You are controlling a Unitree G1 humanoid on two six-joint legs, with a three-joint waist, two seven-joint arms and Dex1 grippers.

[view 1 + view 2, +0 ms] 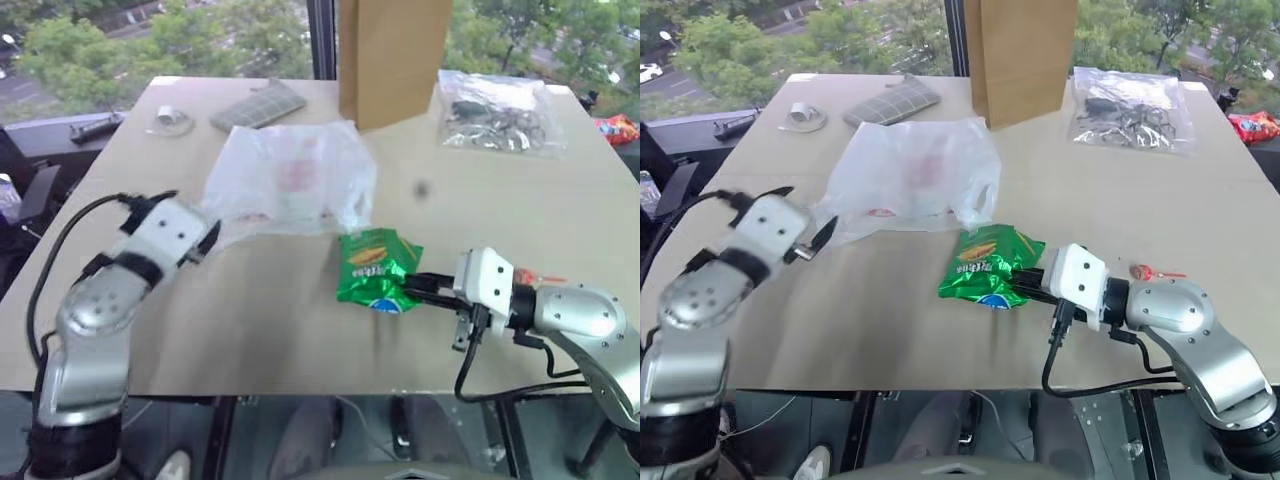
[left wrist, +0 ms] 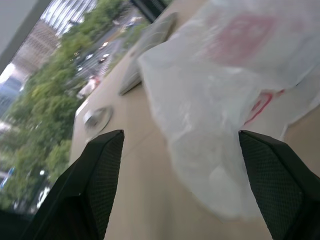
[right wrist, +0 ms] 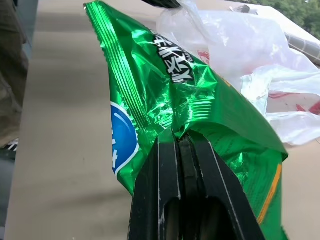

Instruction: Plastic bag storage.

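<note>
Nearest, on the right, the right gripper (image 1: 425, 287) has its two black fingers pressed together on the edge of the shiny green snack packet (image 1: 376, 268), pinching it so that it is held up in the air above the beige table (image 1: 260, 320); the right wrist view shows the foil crimped between the fingers. On the near left, the left gripper (image 1: 205, 243) has its fingers spread wide with nothing between them, its tips just beside the near-left corner of the plastic bag (image 1: 290, 178) but not gripping it. The plastic bag lies crumpled and mostly flat in the middle of the table, beyond both grippers, its pink-red print facing up and its near-right edge almost touching the snack packet. Farther off stand a brown paper bag (image 1: 392, 55) at the far centre, a clear bag of dark metal clips (image 1: 495, 112) to the far right, and a grey ridged pad (image 1: 258, 105) to the far left. Judging by this, storage has barely begun: the packet is held ready, but the bag is neither opened nor held, and nothing is inside it.
</note>
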